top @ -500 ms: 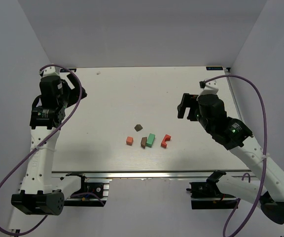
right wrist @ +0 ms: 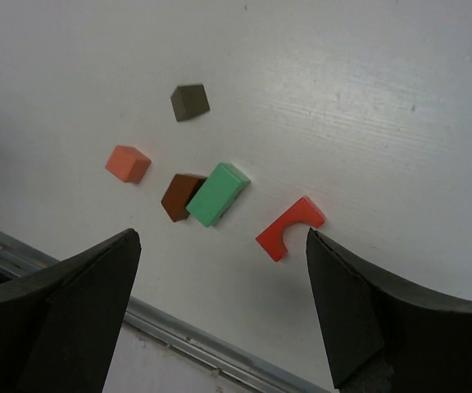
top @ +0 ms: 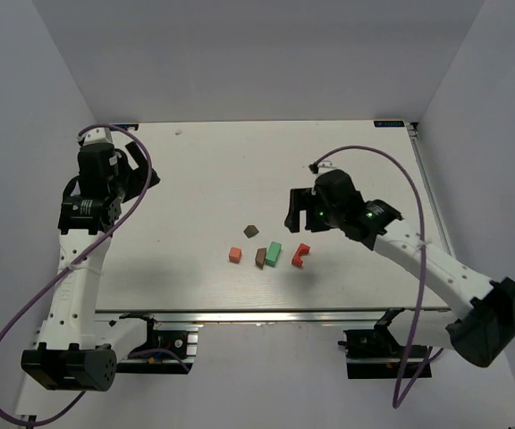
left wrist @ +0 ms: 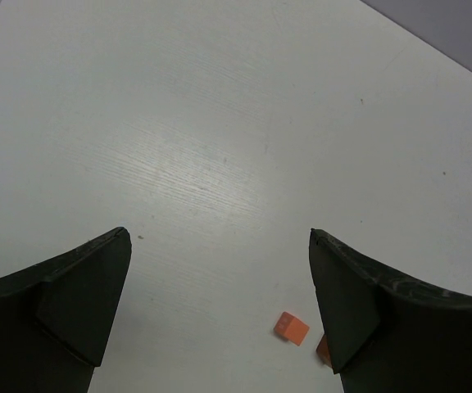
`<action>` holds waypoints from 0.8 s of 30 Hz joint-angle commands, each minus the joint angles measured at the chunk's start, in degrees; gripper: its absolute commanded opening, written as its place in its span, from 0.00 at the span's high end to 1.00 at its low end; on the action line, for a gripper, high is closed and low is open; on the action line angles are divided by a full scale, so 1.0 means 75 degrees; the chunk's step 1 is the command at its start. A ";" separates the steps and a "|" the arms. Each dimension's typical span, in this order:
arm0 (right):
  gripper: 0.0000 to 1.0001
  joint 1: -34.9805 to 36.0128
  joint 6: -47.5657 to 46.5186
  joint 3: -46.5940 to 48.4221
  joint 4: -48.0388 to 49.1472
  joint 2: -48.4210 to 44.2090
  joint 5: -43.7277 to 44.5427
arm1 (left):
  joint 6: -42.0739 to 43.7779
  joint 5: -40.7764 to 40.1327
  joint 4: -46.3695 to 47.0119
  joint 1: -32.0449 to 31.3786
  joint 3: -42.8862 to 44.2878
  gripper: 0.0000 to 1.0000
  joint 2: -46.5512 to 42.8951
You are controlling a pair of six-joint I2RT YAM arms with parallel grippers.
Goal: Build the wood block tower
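Five wood blocks lie loose on the white table [top: 204, 188], none stacked, and no tower is in view. An orange cube [top: 235, 255] [right wrist: 128, 164] [left wrist: 292, 327] is leftmost. A brown piece [top: 260, 257] [right wrist: 182, 196] touches a mint-green slab [top: 274, 254] [right wrist: 218, 194]. The red notched piece [top: 300, 256] [right wrist: 289, 228] lies to their right. A darker brown piece [top: 251, 231] [right wrist: 190, 101] sits behind them. My right gripper [top: 293, 213] [right wrist: 220, 239] hovers open just behind the red piece, holding nothing. My left gripper [top: 144, 165] [left wrist: 220, 237] stands open and empty at the far left.
A metal rail [top: 275, 313] [right wrist: 187, 336] runs along the table's near edge, close in front of the blocks. White walls enclose the table on the left, back and right. A purple cable [top: 392, 161] loops over the right arm.
The right arm has swung left and lower, bringing its gripper close to the blocks. The left arm has shifted only slightly. The blocks have not moved.
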 commanded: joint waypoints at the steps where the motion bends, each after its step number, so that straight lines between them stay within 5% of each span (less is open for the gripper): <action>1: 0.14 0.0173 0.0429 -0.0227 0.0037 0.0610 -0.0259 | 0.0077 -0.0098 -0.0238 0.0006 -0.0180 0.02 -0.0189; 10: 0.24 0.1181 0.1530 -0.0614 -0.0608 0.2274 0.1745 | 0.0066 0.0031 -0.0250 0.0018 -0.0520 0.02 -0.0154; 16: 0.37 0.1228 0.1590 -0.0918 0.0033 0.2861 0.1864 | 0.0030 0.0137 -0.0239 0.0006 -0.0614 0.02 -0.0107; 24: 0.38 0.1216 0.1391 -0.0813 0.0445 0.3576 0.1958 | -0.0075 0.0453 -0.0203 0.0006 -0.0719 0.02 -0.0119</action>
